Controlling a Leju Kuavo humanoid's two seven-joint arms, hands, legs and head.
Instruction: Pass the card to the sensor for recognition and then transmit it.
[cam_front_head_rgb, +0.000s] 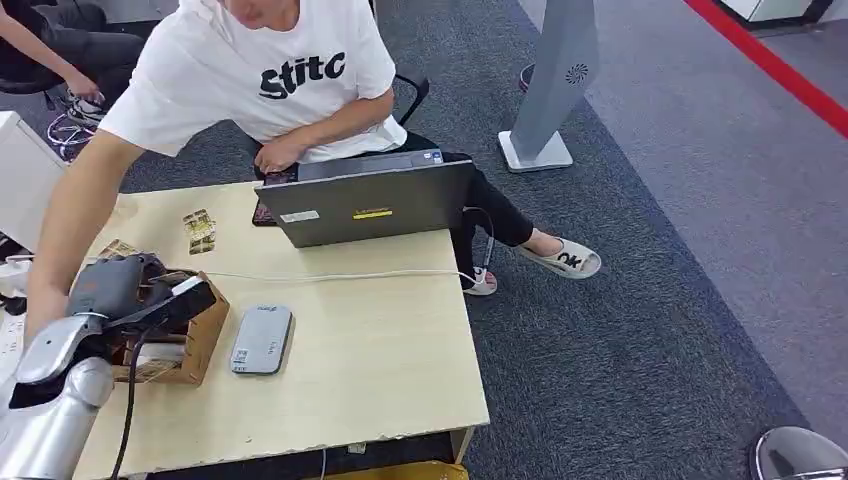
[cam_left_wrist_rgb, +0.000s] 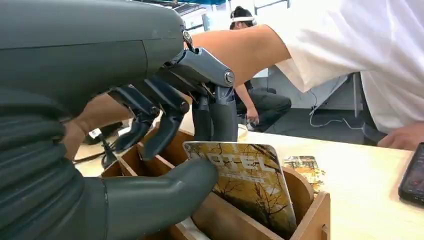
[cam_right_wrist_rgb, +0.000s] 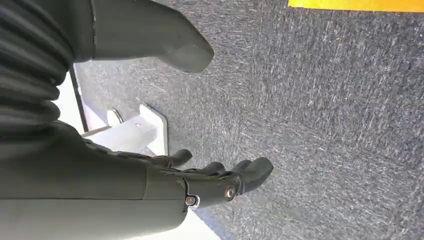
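Observation:
A yellow-brown hotel card (cam_left_wrist_rgb: 250, 185) stands upright in the end slot of a wooden box (cam_left_wrist_rgb: 310, 210) at the table's left edge. My left hand (cam_left_wrist_rgb: 165, 125) reaches into the box (cam_front_head_rgb: 195, 345), with the thumb against the card's front and the fingers (cam_left_wrist_rgb: 220, 117) behind its top edge, pinching it. In the head view, the left hand (cam_front_head_rgb: 130, 290) hides the card. The grey flat sensor (cam_front_head_rgb: 261, 339) lies on the table just right of the box. My right hand (cam_right_wrist_rgb: 200, 182) hangs over the carpet, holding nothing, fingers apart.
A person in a white shirt sits behind the table (cam_front_head_rgb: 380, 350), one arm (cam_front_head_rgb: 70, 215) stretched down past the box. An open laptop (cam_front_head_rgb: 370, 200) stands at the far edge, with a white cable (cam_front_head_rgb: 340, 276) running across. Loose cards (cam_front_head_rgb: 199, 230) lie at the back left, beside a dark phone (cam_left_wrist_rgb: 414, 175).

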